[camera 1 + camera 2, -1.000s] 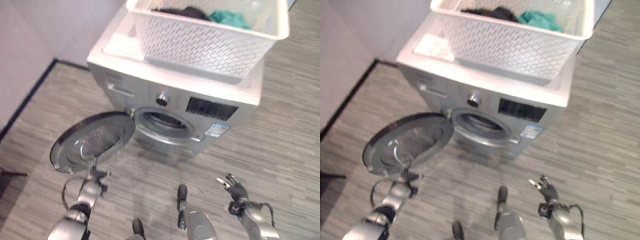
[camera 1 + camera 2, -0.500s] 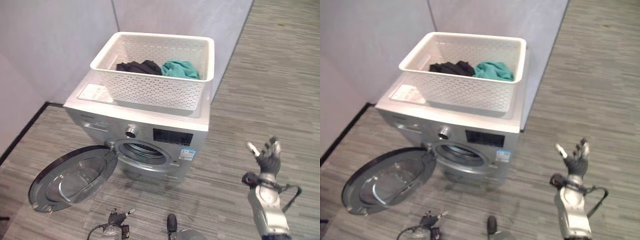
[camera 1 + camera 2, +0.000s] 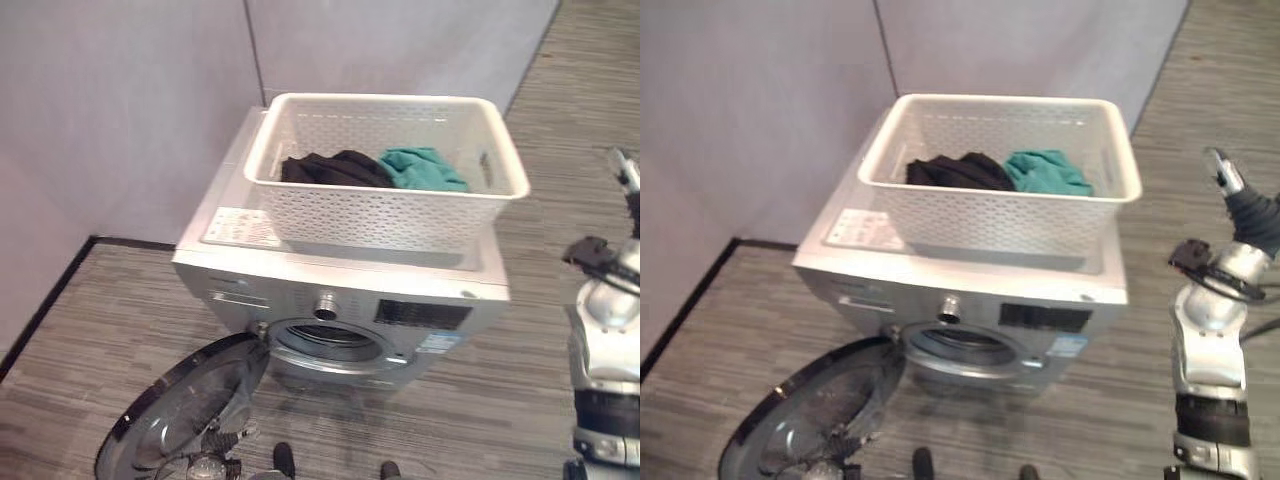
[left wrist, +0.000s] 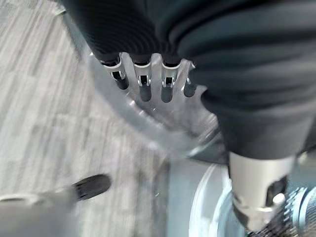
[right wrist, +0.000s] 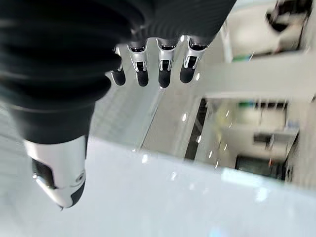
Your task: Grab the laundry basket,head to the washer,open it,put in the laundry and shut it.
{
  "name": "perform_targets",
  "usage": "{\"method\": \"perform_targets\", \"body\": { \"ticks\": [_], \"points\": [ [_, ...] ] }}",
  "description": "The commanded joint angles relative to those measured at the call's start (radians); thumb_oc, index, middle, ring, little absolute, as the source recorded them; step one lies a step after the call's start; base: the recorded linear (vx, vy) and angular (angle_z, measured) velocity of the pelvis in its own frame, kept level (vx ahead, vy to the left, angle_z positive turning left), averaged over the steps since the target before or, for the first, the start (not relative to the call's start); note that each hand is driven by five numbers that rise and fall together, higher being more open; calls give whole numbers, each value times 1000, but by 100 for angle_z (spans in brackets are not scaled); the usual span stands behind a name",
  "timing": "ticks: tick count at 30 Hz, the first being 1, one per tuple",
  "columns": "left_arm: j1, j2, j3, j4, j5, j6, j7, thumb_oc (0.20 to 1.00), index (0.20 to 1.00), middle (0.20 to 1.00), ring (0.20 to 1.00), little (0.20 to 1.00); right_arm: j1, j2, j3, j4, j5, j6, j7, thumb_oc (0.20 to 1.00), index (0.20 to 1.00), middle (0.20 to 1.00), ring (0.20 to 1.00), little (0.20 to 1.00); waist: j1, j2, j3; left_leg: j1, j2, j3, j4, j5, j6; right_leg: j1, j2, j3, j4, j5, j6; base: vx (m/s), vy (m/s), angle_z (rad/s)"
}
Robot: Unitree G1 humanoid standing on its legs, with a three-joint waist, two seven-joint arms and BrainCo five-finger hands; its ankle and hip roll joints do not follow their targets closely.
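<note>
I see the laundry basket (image 3: pixel 385 190) already standing on the washer (image 3: pixel 340 300) with its door (image 3: pixel 185 415) swung open — both my left robot hand (image 4: pixel 148 81) and right robot hand (image 5: pixel 153 64) are released and empty, so loading the clothes (image 3: pixel 375 168) and shutting remain.

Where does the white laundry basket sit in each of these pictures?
Left eye view: laundry basket sits on top of the washer, upper middle.
Right eye view: same spot, slightly further left.
Left wrist view: not seen here.
Right wrist view: not seen here.
Shared landmark: the teal cloth inside the basket.
</note>
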Motion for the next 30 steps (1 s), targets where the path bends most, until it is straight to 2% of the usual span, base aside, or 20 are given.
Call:
{"method": "perform_targets", "body": {
  "ticks": [1, 3, 5, 6, 8, 9, 10, 11, 13, 14, 15, 17, 18, 20, 22, 23, 24, 26, 30],
  "points": [
    [-22, -4, -59, 35, 72, -25, -26, 1000, 1000, 1000, 1000, 1000, -74, -148, -60, 57, -38, -1, -10, 1000, 1000, 1000, 1000, 1000, 26, 2, -37, -34, 78, -43, 137, -103, -22, -65, -28, -20, 159, -31, 25, 51, 152, -5],
    [-29, 10, -92, 40, 93, -22, -44, 1000, 1000, 1000, 1000, 1000, -139, -222, -50, 126, -1, 1, -13, 1000, 1000, 1000, 1000, 1000, 24, -4, -32, -19, 45, -61, 120, -113, 9, -96, -21, -18, 276, -47, 30, 76, 222, 13],
    [-29, 15, -98, 52, 103, -18, -48, 1000, 1000, 1000, 1000, 1000, -191, -289, -22, 151, 8, 9, 13, 1000, 1000, 1000, 1000, 1000, 21, -3, -29, -1, 19, -78, 97, -113, 28, -145, -7, 1, 346, -36, 23, 104, 150, 20],
    [-29, 19, -104, 66, 112, -21, -51, 1000, 1000, 1000, 1000, 1000, -227, -365, 0, 179, 16, 19, 42, 1000, 1000, 1000, 1000, 1000, 24, -15, -37, 19, 2, -93, 74, -122, 28, -159, -14, 4, 292, -19, 21, 135, 67, 4],
    [-31, 14, -102, 68, 112, -22, -51, 1000, 1000, 1000, 1000, 1000, -239, -373, 9, 190, 21, 15, 43, 1000, 1000, 1000, 1000, 1000, 21, -10, -36, 22, 2, -95, 70, -121, 29, -153, -13, 1, 282, -15, 22, 73, -28, -14],
    [-40, 20, -106, 87, 112, -23, -60, 1000, 1000, 1000, 1000, 1000, -305, -458, 67, 228, 46, 32, 97, 1000, 1000, 1000, 1000, 1000, 14, -22, -37, 29, 9, -112, 59, -129, 21, -210, -29, 16, 227, 44, 30, 86, -127, -10],
    [-51, 25, -93, 105, 97, -24, -68, 1000, 1000, 1000, 1000, 1000, -358, -523, 142, 238, 111, 33, 186, 1000, 1000, 1000, 1000, 1000, -11, -32, -28, 37, 13, -120, 64, -138, 14, -242, -24, 42, 165, 72, 40, 85, -127, -2],
    [-51, 24, -91, 106, 97, -24, -68, 1000, 1000, 1000, 1000, 1000, -363, -524, 147, 241, 111, 33, 186, 1000, 1000, 1000, 1000, 1000, -13, -31, -28, 37, 14, -121, 65, -138, 14, -241, -24, 42, 164, 72, 40, 58, -64, 10],
    [-60, 27, -83, 124, 78, -19, -75, 1000, 1000, 1000, 1000, 1000, -363, -568, 184, 221, 196, 31, 273, 1000, 1000, 1000, 1000, 1000, -22, -68, -25, 43, 9, -136, 68, -138, 6, -225, -12, 73, 164, 64, 39, 58, -69, 46],
    [-60, 21, -70, 148, 73, -15, -87, 1000, 1000, 1000, 1000, 1000, -371, -619, 203, 192, 252, 25, 344, 1000, 1000, 1000, 1000, 1000, -30, -86, -44, 60, 18, -134, 54, -138, -5, -210, -13, 58, 167, 59, 35, 74, -82, 84],
    [-60, 21, -70, 148, 73, -15, -87, 1000, 1000, 1000, 1000, 1000, -372, -619, 203, 192, 252, 25, 344, 1000, 1000, 1000, 1000, 1000, -31, -86, -44, 60, 18, -135, 54, -138, -5, -210, -13, 58, 167, 59, 35, 148, -145, 84],
    [-56, 9, -47, 176, 53, -5, -114, 1000, 1000, 1000, 1000, 1000, -327, -717, 242, 170, 338, 52, 492, 1000, 1000, 1000, 1000, 1000, -42, -110, -77, 76, 47, -145, 27, -124, -31, -183, -2, 16, 153, 57, 32, 111, -134, 23],
    [-56, 9, -49, 176, 53, -5, -115, 1000, 1000, 1000, 1000, 1000, -322, -719, 237, 170, 340, 51, 494, 1000, 1000, 1000, 1000, 1000, -42, -109, -78, 77, 48, -148, 25, -124, -32, -182, -1, 13, 152, 57, 32, 60, -81, 2],
    [-48, -4, -33, 183, 26, -1, -149, 1000, 1000, 1000, 1000, 1000, -221, -797, 199, 132, 411, 59, 588, 1000, 1000, 1000, 1000, 1000, -55, -121, -96, 88, 69, -157, -2, -109, -47, -169, 10, -7, 137, 51, 29, 65, -85, 23],
    [-39, -14, -40, 187, 17, -2, -176, 1000, 1000, 1000, 1000, 1000, -170, -867, 167, 128, 441, 55, 631, 1000, 1000, 1000, 1000, 1000, -60, -129, -110, 99, 86, -153, -27, -97, -60, -162, 17, -24, 128, 48, 29, 56, -77, 13],
    [-36, -15, -55, 188, 23, -4, -188, 1000, 1000, 1000, 1000, 1000, -190, -913, 199, 129, 451, 56, 672, 1000, 1000, 1000, 1000, 1000, -59, -140, -115, 107, 96, -146, -38, -92, -68, -159, 21, -32, 122, 48, 29, 34, -52, 12],
    [-36, -16, -53, 189, 23, -4, -188, 1000, 1000, 1000, 1000, 1000, -208, -914, 217, 133, 451, 56, 672, 1000, 1000, 1000, 1000, 1000, -61, -138, -115, 108, 96, -145, -38, -92, -68, -159, 22, -32, 122, 48, 29, 26, -48, 9],
    [-38, -13, -65, 188, 10, -6, -205, 1000, 1000, 1000, 1000, 1000, -306, -969, 311, 115, 486, 41, 714, 1000, 1000, 1000, 1000, 1000, -61, -153, -120, 113, 110, -141, -44, -88, -75, -157, 33, -31, 121, 44, 27, 6, -15, 3],
    [-38, -11, -57, 192, -7, -6, -215, 1000, 1000, 1000, 1000, 1000, -449, -1003, 456, 112, 474, 32, 751, 1000, 1000, 1000, 1000, 1000, -62, -161, -132, 114, 117, -133, -49, -84, -81, -148, 38, -33, 107, 43, 27, 3, -4, -1]
  ]
}}
